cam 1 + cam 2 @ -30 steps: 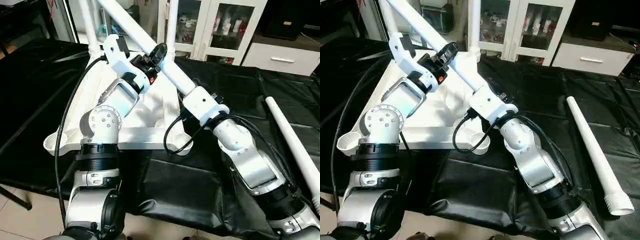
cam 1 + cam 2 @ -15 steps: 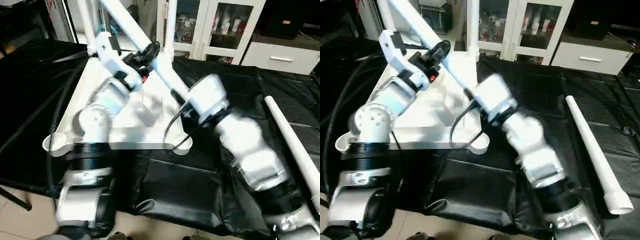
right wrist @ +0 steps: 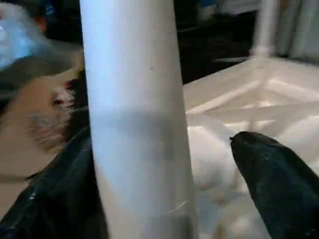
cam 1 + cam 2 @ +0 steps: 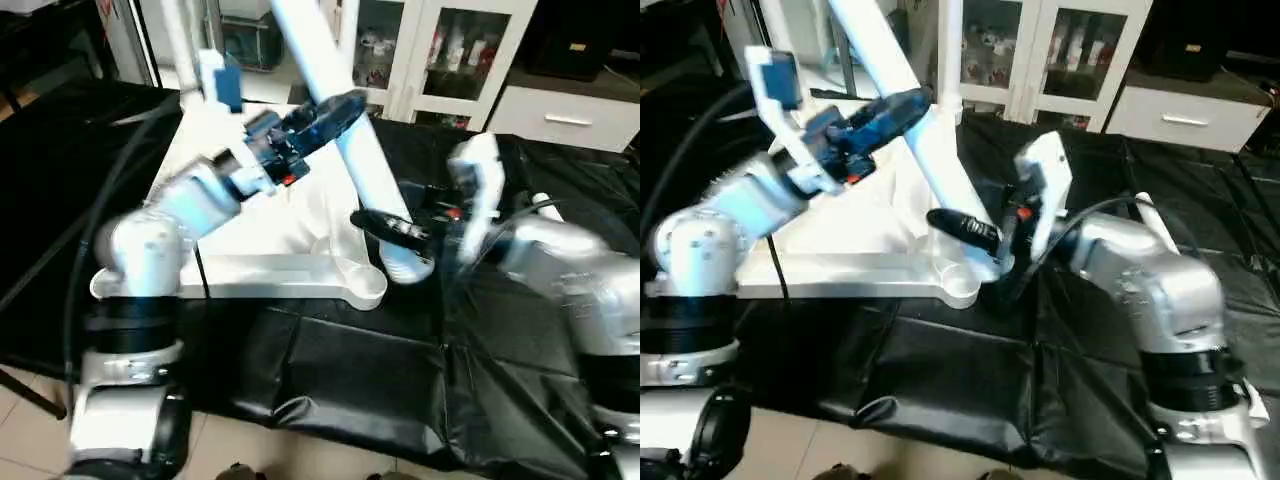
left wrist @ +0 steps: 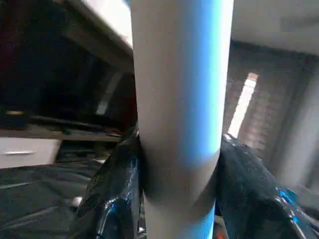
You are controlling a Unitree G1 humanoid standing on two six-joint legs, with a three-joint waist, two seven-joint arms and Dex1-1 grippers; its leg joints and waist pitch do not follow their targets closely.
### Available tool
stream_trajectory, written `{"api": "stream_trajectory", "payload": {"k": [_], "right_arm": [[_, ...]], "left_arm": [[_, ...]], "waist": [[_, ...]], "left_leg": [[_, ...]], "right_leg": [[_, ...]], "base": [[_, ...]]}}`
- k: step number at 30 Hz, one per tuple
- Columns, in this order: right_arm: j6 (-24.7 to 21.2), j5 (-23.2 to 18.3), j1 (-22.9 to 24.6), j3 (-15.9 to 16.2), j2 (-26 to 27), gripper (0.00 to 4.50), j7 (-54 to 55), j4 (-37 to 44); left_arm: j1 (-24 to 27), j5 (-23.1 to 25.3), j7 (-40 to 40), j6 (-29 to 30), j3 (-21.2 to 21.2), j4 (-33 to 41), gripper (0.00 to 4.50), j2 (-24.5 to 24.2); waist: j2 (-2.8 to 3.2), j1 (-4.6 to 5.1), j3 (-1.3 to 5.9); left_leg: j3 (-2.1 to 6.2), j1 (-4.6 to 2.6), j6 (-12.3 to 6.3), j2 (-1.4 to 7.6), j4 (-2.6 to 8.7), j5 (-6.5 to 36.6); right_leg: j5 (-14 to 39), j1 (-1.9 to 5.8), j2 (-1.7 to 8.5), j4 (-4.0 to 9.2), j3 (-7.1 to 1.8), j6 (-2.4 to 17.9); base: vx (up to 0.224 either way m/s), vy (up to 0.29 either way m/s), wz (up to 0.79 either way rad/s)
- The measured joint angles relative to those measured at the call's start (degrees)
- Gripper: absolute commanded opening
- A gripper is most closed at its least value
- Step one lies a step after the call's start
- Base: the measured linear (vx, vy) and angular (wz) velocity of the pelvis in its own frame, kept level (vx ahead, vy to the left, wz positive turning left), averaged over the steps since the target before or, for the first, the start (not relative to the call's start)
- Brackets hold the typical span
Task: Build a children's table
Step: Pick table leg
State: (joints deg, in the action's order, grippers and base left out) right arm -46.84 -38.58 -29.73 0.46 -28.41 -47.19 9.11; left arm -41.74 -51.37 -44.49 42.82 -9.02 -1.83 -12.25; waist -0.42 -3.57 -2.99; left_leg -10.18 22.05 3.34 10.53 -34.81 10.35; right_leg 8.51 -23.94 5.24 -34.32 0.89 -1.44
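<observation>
- upside down on the black-covered work table: white plastic top of the children's table, ribbed underside facing up, rounded corner sockets toward the table's near edge.
- clamped across a smooth, tapered white tube leg: left gripper, black glossy fingers pressing both sides of the tube.
- slanting up and away from the top's near right corner socket: that same leg, its lower end held in the air above and to the right of the socket; not seated.
- beside the leg's lower end, near the same corner: right gripper, spread wide, one black finger apart from the tube with white ribbing showing in the gap, the other finger close against the tube; holding nothing.
- upright at the top's far corners: two more white legs.
- loose on the crinkled black cover toward the table's right edge: a fourth white tube, mostly hidden behind the right silver forearm.
- beyond the far edge: white glass-door cabinet.
</observation>
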Motion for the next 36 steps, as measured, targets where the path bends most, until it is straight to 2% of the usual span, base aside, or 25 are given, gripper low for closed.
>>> {"api": "stream_trajectory", "payload": {"k": [7,8,12,14,27,32,36], "right_arm": [[-3.6,-2.3,1.8,1.3,-2.2,4.5,-3.7,3.5],[-4.0,-2.4,2.3,1.6,-2.2,4.23,-3.9,3.7],[-5.5,-3.9,2.4,1.7,-2.2,4.11,-4.0,3.8],[-5.6,-4.1,2.4,1.7,-2.2,3.83,-4.0,3.8],[-5.4,-4.1,2.7,1.9,-1.3,2.79,-3.7,4.4],[-4.1,-2.6,2.8,2.5,-0.5,2.37,-2.0,4.3],[-0.1,1.2,2.8,3.5,1.6,2.13,0.9,3.8]], "left_arm": [[1.3,-2.0,-7.1,2.2,1.2,1.1,1.77,-2.3],[1.3,-2.2,-7.8,2.3,1.3,1.2,1.77,-2.5],[1.3,-2.2,-8.4,2.3,1.7,1.1,1.77,-3.0],[1.3,-2.2,-8.7,2.1,1.9,1.1,1.77,-3.1],[1.3,-1.5,-9.1,0.9,2.2,1.1,1.77,-3.7],[2.1,-0.5,-9.1,0.1,2.1,1.1,1.77,-3.9],[2.0,1.4,-6.6,-1.7,1.8,0.2,1.77,-3.3]], "waist": [[0.0,-0.11,0.0],[0.0,-0.15,0.0],[0.0,-0.12,0.0],[0.0,-0.13,0.0],[0.0,-0.12,0.0],[0.0,-0.11,0.0],[0.01,-0.05,0.01]], "left_leg": [[0.0,-0.02,0.01,0.0,-0.05,0.0],[0.0,-0.01,0.01,0.0,-0.05,0.0],[0.0,-0.01,0.01,0.0,-0.06,0.0],[0.0,-0.01,0.01,0.0,-0.06,0.0],[0.0,0.0,0.02,0.0,-0.06,0.0],[0.0,0.0,0.02,0.0,-0.06,0.0],[0.0,-0.01,0.03,0.0,-0.06,0.0]], "right_leg": [[0.0,0.01,0.01,-0.06,-0.01,0.0],[0.0,0.0,0.02,-0.06,-0.01,0.0],[0.0,0.0,0.02,-0.08,-0.01,0.0],[0.0,0.0,0.02,-0.07,-0.01,0.0],[0.0,0.0,0.02,-0.08,-0.01,0.0],[0.0,-0.01,0.02,-0.08,-0.01,0.0],[0.0,-0.01,0.02,-0.08,-0.01,0.0]], "base": [[0.0,0.0,0.0],[0.0,0.0,0.0],[0.0,0.0,0.0],[0.0,0.0,0.0],[0.0,0.0,0.0],[0.0,0.0,0.0],[0.0,0.0,0.0]]}}
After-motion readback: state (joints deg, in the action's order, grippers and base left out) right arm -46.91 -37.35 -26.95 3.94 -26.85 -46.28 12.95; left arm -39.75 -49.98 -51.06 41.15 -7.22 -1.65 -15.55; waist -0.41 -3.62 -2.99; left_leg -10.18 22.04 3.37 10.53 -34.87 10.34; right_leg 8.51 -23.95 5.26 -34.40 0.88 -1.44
